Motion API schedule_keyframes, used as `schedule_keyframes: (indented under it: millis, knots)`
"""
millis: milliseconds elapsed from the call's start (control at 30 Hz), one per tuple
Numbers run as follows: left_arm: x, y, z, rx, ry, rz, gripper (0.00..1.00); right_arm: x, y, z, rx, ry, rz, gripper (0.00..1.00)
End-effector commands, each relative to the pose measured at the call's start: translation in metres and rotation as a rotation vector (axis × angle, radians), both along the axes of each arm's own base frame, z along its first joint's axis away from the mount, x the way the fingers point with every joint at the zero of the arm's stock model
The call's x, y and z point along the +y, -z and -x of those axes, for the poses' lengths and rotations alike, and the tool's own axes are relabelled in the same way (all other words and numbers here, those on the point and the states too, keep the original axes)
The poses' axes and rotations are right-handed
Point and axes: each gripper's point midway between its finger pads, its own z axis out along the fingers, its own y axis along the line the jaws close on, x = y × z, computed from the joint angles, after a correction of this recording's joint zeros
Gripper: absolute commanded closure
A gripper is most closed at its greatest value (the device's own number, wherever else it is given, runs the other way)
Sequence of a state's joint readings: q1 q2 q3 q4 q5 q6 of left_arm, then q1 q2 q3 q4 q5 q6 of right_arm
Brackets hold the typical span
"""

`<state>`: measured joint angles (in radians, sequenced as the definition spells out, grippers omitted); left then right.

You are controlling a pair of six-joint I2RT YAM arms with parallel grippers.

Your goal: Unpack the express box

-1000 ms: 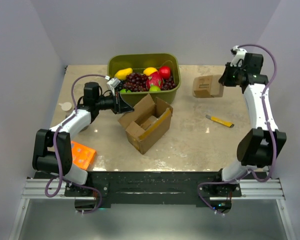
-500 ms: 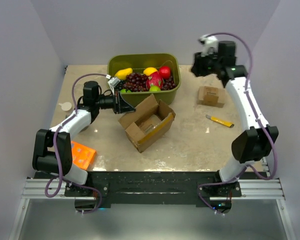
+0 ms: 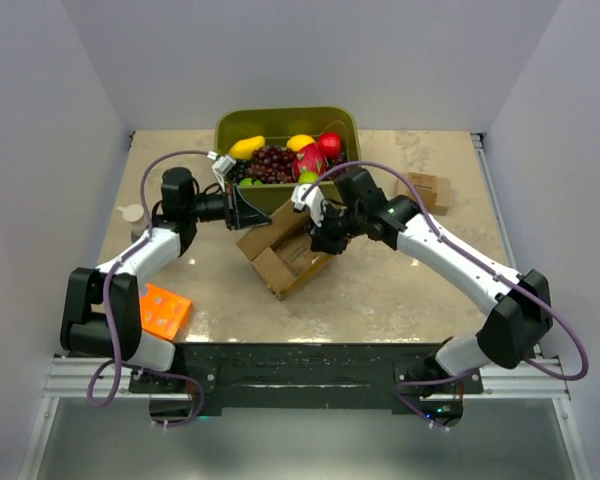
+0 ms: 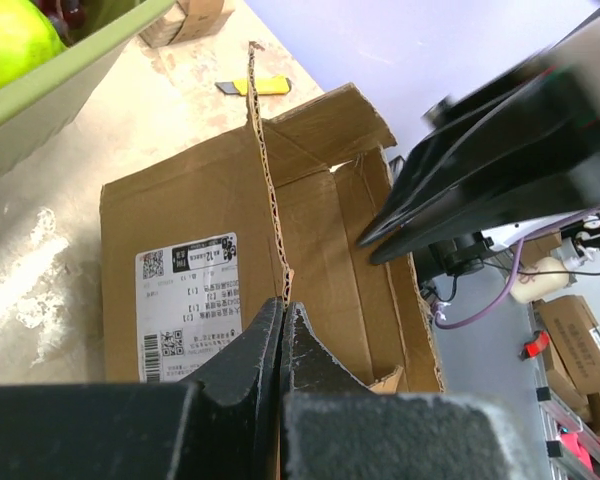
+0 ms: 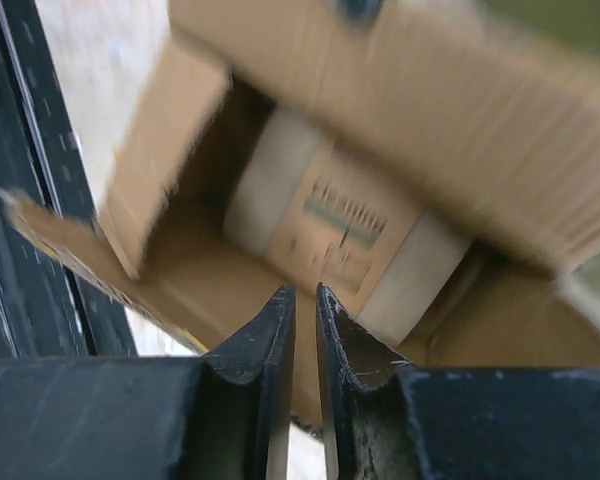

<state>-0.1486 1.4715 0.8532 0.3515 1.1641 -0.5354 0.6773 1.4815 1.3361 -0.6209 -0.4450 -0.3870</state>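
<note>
**Item: express box (image 3: 280, 265), opened.** It is placed left of centre on the table (image 3: 380, 290), just in front of the green tub (image 3: 225, 130) at the far edge. The flaps are spread, and the white label is seen on one outer side in the left wrist view.

**Change noted.** A second ago the small brown block (image 3: 430, 190) is held aloft by the right gripper (image 3: 318, 235) near the far right corner. Now the block is left lying on the table there, well apart from the box, and the right arm is swung across so that the gripper is poised over the box mouth. One item is judged unpacked, with a reach for the next in hand.

**Left gripper (image 4: 282, 305).** It is closed tight on the edge of an upright flap (image 4: 270, 180) on the box's far left side, and the box is thereby steadied.

**Right gripper, jaws.** They are drawn nearly together with only a narrow slit left, and nothing is held between them.

**Contents against the jaws.** A pale wrapped packet (image 5: 330, 225) with a printed label is seen on the box floor, straight beyond the fingertips. It is not yet touched. The box walls are seen on all sides of the jaws.
</note>
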Motion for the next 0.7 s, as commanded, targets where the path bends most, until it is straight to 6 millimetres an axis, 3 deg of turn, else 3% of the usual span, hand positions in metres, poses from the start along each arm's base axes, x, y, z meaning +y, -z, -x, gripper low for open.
schedule_keyframes:
  millis: [0, 200, 400, 600, 667]
  knots:
    - [-0.002, -0.021, 0.009, -0.068, 0.018, 0.042, 1.0, -0.031, 0.005, 0.015, -0.076, -0.019, 0.099, 0.84]
    - [-0.003, -0.013, 0.006, -0.057, 0.008, 0.039, 1.0, -0.04, 0.012, 0.017, -0.076, 0.015, 0.131, 0.85]
    - [-0.01, -0.006, 0.009, -0.033, 0.035, 0.04, 1.0, -0.018, 0.021, -0.015, -0.079, 0.078, 0.105, 0.78]
    - [-0.007, 0.012, 0.001, 0.049, -0.041, -0.024, 1.0, -0.01, 0.054, -0.047, -0.035, 0.202, 0.17, 0.76]
    - [-0.006, 0.017, 0.001, 0.058, -0.048, -0.039, 1.0, -0.013, 0.066, -0.05, -0.02, 0.229, 0.198, 0.7]
